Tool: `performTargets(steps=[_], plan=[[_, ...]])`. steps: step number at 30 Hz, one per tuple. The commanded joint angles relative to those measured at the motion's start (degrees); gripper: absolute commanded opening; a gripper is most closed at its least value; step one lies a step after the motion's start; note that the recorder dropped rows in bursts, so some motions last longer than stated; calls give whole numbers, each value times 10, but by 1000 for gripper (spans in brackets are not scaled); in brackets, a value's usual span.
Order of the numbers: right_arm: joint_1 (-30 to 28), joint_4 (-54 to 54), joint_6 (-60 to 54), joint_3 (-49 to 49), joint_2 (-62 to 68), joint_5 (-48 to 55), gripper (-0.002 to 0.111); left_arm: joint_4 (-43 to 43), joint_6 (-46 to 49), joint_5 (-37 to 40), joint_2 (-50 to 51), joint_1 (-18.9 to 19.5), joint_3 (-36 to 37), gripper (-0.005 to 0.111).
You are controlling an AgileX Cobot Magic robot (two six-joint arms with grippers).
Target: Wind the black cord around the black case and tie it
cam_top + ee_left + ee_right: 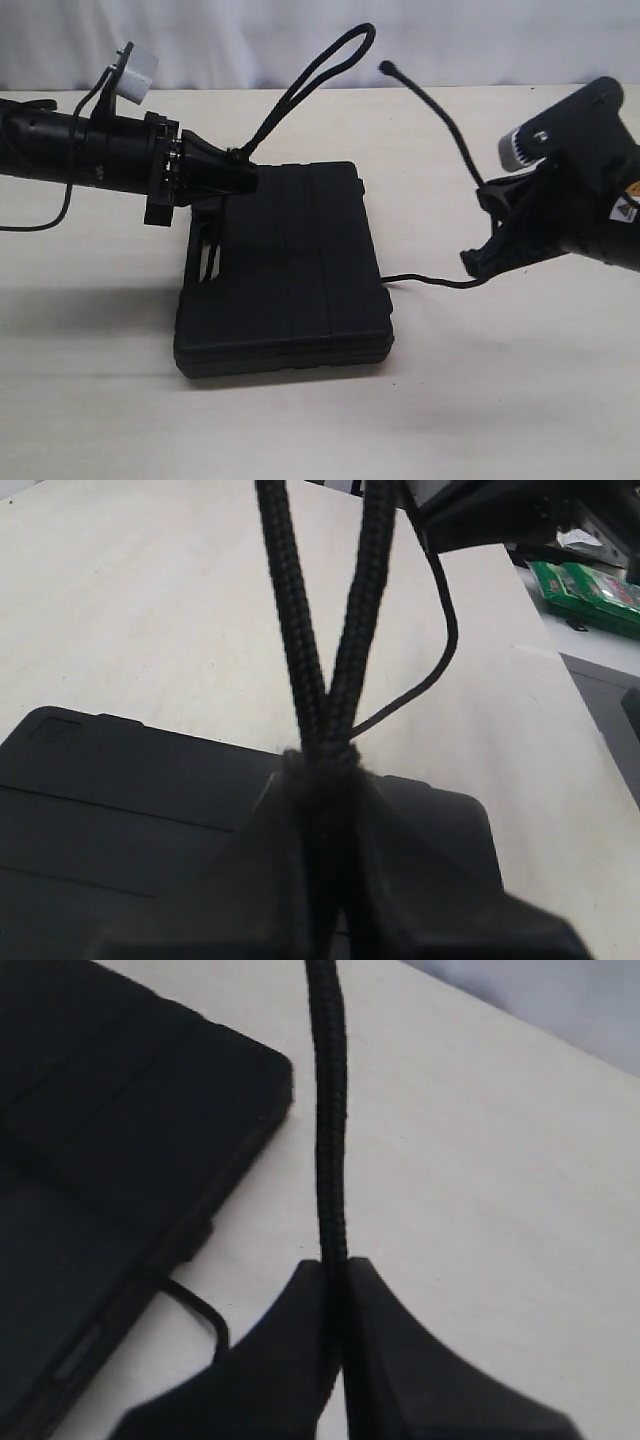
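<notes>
Two jaw pairs, both closed on the black cord [432, 112]: left gripper [320, 768] pinches a doubled loop over the black case [290, 270], right gripper [335, 1268] pinches one strand beside it. Case lies flat and shut on the table [500, 400], contents hidden. Warning sticker [622, 212] unreadable.

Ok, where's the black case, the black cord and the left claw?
black case [290, 262], exterior view, middle of its ribbed lid.
black cord [327, 1110], right wrist view, its straight stretch.
left claw [250, 176], exterior view, its tip pinching the cord.
</notes>
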Motion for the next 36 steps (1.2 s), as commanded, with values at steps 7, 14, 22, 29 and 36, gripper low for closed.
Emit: performTargets(steps=[7, 14, 22, 29, 36], plan=[[88, 1, -53, 4, -5, -48, 4, 8, 17, 11, -1, -1, -3, 0], [88, 1, -49, 4, -5, -78, 4, 19, -28, 11, 9, -1, -3, 0], [88, 1, -49, 4, 0, -103, 4, 21, -39, 11, 18, -1, -3, 0], [88, 1, -8, 4, 40, -116, 4, 20, -65, 11, 18, -1, -3, 0], [77, 1, 55, 1, 46, -150, 4, 20, -101, 11, 16, -1, -3, 0]])
